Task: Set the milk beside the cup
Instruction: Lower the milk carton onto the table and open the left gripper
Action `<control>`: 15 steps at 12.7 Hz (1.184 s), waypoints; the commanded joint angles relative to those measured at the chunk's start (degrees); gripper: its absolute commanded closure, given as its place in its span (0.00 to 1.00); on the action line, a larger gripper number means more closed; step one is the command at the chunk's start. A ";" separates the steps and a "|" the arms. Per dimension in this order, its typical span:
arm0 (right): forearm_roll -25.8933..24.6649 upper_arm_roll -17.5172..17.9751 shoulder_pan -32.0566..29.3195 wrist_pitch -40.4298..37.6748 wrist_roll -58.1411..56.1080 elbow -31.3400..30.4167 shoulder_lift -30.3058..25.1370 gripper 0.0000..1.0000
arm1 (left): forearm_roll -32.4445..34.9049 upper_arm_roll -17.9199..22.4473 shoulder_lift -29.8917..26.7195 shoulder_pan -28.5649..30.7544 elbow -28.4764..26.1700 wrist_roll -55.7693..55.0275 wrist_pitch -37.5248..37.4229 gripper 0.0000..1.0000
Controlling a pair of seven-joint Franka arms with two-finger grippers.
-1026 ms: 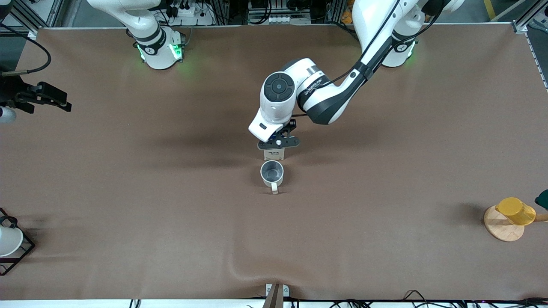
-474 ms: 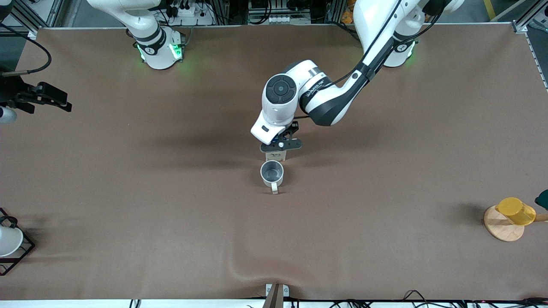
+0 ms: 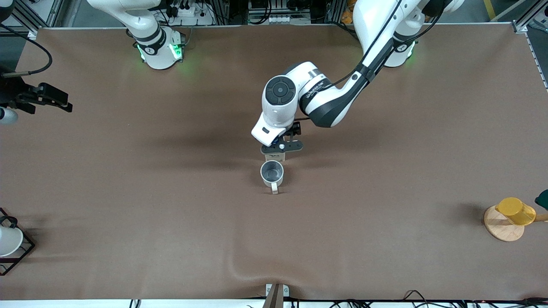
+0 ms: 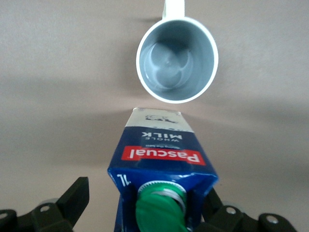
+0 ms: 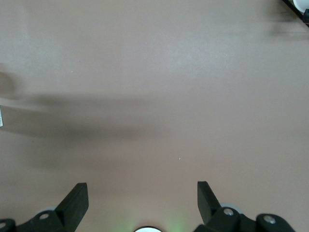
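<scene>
Release step: milk (image 4: 161,159) standing on table just beside cup (image 4: 176,59), farther from front camera; left gripper (image 4: 145,205) spread apart around carton, one finger clear, other close. Next: lift straight up without tipping. Right gripper (image 5: 142,200) apart, waiting over bare table

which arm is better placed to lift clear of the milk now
Left. The left gripper is directly over the milk, open with its fingers either side of the carton, which stands upright beside the cup. The right gripper waits open over bare table near its own end.
</scene>
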 commanded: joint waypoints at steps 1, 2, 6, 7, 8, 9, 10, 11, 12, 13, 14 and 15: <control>0.10 0.63 -0.29 0.18 0.41 -0.19 -0.15 0.00 | 0.64 0.10 -3.85 -0.24 0.12 -1.64 -2.89 0.00; 0.10 0.63 -0.29 0.36 0.41 -0.19 -0.15 0.00 | 0.64 -0.08 -5.42 0.20 0.03 -1.82 -4.30 0.00; -0.51 0.55 -0.64 2.02 -1.52 -0.19 -0.07 0.00 | 0.90 0.28 -11.40 3.87 -0.49 -0.59 -11.94 0.00; -0.60 0.55 -0.90 2.03 -1.96 -0.27 -0.07 0.00 | 0.82 0.19 -12.72 5.46 -0.58 0.46 -13.96 0.00; -0.60 0.46 -1.08 1.94 -2.05 -0.36 -0.15 0.00 | 0.73 0.10 -14.04 7.65 -0.67 1.25 -15.55 0.00; -0.69 0.20 -1.16 1.68 -2.05 -0.36 -0.15 0.00 | 0.82 -0.16 -15.71 10.28 -1.63 2.91 -16.70 0.00; -0.69 0.19 -1.69 1.42 -2.05 -0.54 -0.15 0.00 | 0.82 -0.16 -18.16 13.01 -4.07 5.63 -16.88 0.00; -0.69 0.19 -1.78 1.42 -2.05 -0.54 -0.15 0.00 | 0.73 -0.25 -21.49 16.78 -7.49 10.00 -16.88 0.00; -0.60 0.19 -1.69 1.33 -1.88 -0.54 -0.15 0.00 | 0.73 -0.43 -23.96 19.60 -10.05 13.88 -16.80 0.00; -0.60 0.19 -1.69 1.07 -1.44 -0.54 -0.15 0.00 | 0.47 -0.43 -26.07 22.67 -11.90 18.18 -16.71 0.00; -0.52 0.19 -1.78 0.98 -1.44 -0.54 -0.15 0.00 | -1.19 -0.43 -27.23 25.66 -12.62 20.22 -16.45 0.00; -0.51 0.19 -1.78 0.98 -1.44 -0.63 -0.15 0.00 | -1.99 -0.43 -27.76 27.87 -12.54 22.07 -16.36 0.00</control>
